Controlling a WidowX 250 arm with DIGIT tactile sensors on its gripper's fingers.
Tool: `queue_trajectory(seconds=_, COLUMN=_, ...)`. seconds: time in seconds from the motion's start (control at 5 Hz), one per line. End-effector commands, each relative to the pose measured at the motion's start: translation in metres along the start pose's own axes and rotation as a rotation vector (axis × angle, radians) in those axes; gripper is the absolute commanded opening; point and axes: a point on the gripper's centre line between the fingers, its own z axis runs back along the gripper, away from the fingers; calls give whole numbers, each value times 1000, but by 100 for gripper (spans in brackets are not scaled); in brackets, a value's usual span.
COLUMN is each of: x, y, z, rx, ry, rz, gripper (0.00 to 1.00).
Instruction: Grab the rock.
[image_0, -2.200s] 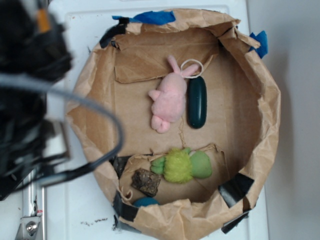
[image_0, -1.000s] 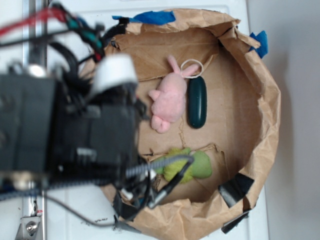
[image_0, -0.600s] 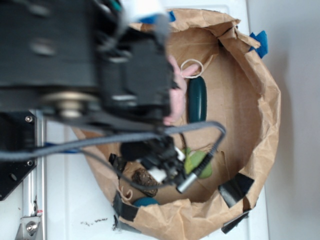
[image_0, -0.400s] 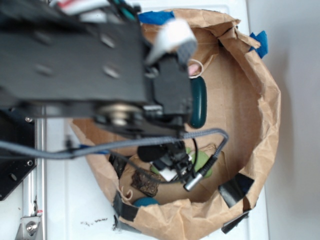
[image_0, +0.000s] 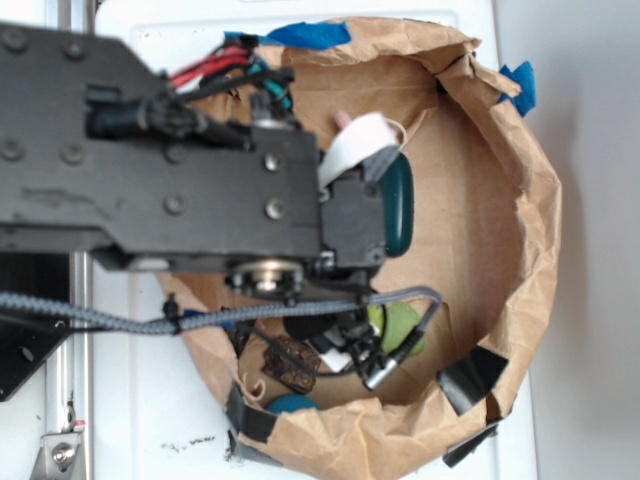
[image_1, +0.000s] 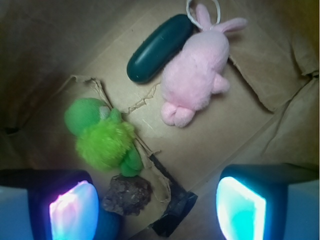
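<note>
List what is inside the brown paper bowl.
Inside the paper bowl: pink bunny, dark green oblong, green plush, the rock. The arm hides part of the floor in the exterior view.

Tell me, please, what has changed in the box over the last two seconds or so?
The arm swung in from the left over the box, putting the open tool above the rock. Nothing has been grasped. The rock, pink bunny, green plush and dark green oblong stayed put.

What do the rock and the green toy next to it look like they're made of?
The rock looks like rough, matte mineral or bark: dark brown, lumpy, tan-flecked. The green toy looks like soft plush fabric: fuzzy lime pile on the body, with a smoother, darker green head.
</note>
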Motion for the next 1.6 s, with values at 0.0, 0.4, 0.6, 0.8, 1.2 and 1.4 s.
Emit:
queue_trajectory(seconds=0.0, x=0, y=-4, z=-2, rx=-29, ry=-14, rz=13, gripper=100)
queue_trajectory(seconds=0.4, x=-2, y=-20, z=-26, rx=-68, ry=-111, rz=-59, gripper=100)
queue_trajectory(seconds=0.6, x=-11, y=-28, z=-37, rx=-76, ry=-95, rz=-72, gripper=100)
queue_trajectory(seconds=0.8, x=-22, y=-33, z=-43, rx=-110, ry=-55, rz=-81, gripper=100)
queue_trajectory(seconds=1.2, x=-36, y=-37, z=-54, rx=-139, ry=2, rz=-110, gripper=100)
queue_trajectory(seconds=1.4, x=-33, y=-32, z=-63, rx=-131, ry=25, rz=-101, gripper=100)
